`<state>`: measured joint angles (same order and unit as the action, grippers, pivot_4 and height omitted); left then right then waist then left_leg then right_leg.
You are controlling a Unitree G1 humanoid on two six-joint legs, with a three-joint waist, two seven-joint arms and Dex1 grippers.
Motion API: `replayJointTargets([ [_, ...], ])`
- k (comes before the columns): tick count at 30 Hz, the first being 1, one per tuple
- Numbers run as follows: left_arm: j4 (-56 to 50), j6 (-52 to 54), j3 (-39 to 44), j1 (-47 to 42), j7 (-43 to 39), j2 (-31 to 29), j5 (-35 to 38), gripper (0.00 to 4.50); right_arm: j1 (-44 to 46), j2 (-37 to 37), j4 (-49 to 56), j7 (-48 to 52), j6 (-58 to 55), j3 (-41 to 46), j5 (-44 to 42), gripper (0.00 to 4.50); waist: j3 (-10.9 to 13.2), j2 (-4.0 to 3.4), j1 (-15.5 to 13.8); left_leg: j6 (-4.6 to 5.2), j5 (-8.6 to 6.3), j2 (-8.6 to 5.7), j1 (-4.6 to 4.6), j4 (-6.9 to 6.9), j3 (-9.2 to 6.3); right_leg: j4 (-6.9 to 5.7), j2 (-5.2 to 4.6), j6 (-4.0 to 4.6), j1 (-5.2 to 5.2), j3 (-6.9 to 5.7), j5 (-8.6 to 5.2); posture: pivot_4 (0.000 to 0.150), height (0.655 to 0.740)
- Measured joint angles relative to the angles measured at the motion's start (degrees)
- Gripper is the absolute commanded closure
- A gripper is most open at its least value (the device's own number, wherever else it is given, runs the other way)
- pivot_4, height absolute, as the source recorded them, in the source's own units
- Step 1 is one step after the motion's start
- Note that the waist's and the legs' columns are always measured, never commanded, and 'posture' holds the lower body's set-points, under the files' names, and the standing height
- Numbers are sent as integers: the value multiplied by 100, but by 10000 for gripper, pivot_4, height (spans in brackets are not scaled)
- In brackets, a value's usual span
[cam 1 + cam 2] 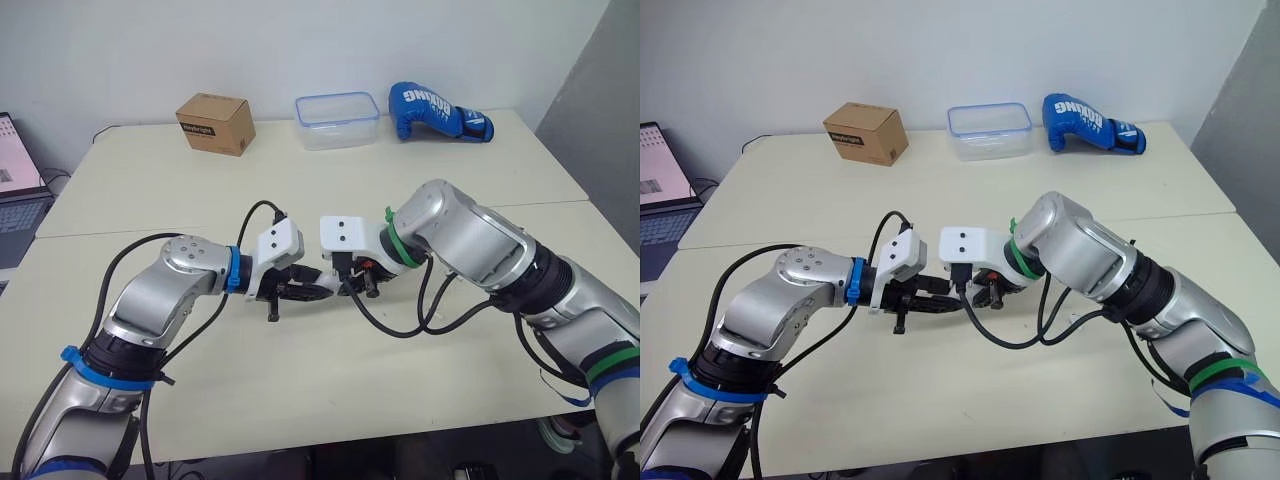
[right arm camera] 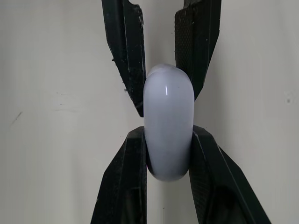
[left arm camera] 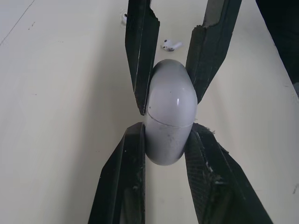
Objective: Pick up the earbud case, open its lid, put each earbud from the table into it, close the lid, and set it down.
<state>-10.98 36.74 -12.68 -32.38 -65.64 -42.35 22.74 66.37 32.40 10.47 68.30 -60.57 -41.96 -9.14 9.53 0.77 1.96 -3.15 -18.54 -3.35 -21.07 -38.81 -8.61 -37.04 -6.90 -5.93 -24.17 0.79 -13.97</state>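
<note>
The white earbud case point(image 3: 170, 112) hangs just above the table, pinched from both ends, its lid seam a thin closed line. My left gripper point(image 3: 168, 128) is shut on one end and my right gripper point(image 2: 168, 130) is shut on the other. In the right wrist view the case point(image 2: 168, 121) looks smooth and rounded. From the head camera, the left gripper point(image 1: 315, 288) and right gripper point(image 1: 352, 282) meet tip to tip over the table's middle. Two white earbuds lie on the table beyond the case, one point(image 3: 171, 45) near and one point(image 3: 124, 18) farther off.
Along the table's far edge stand a cardboard box point(image 1: 215, 123), a clear plastic container point(image 1: 337, 119) with a blue rim, and a blue boxing glove point(image 1: 438, 112). A laptop point(image 1: 15, 190) sits off the left side. Cables loop under both wrists.
</note>
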Motion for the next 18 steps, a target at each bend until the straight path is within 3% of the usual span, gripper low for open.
replayJointTargets([
  [4, 34, 8, 171, 89, 125, 0, 0, 36883, -153, 185, 277, 8, -65, 287, -136, 12725, 0, 0, -3, 0, 0, 0, 1, -1, 1, -3, 0, 0, 0, -1, 0, 1500, 7307],
  [11, 150, -279, 471, 354, 246, 358, 137, 36883, -464, 247, 532, -226, -185, 724, -334, 12725, 0, 0, -13, 0, 0, -2, 0, -2, 0, 2, -3, 0, 2, -2, 0, 1500, 7307],
  [18, 727, -1078, 1205, 902, 70, 756, 565, 36883, -1937, 365, 900, -761, 351, 1899, -615, 12725, -2, 3, -24, 0, 0, 0, 1, -3, 5, -2, -5, 2, 1, 0, 1, 1500, 7307],
])
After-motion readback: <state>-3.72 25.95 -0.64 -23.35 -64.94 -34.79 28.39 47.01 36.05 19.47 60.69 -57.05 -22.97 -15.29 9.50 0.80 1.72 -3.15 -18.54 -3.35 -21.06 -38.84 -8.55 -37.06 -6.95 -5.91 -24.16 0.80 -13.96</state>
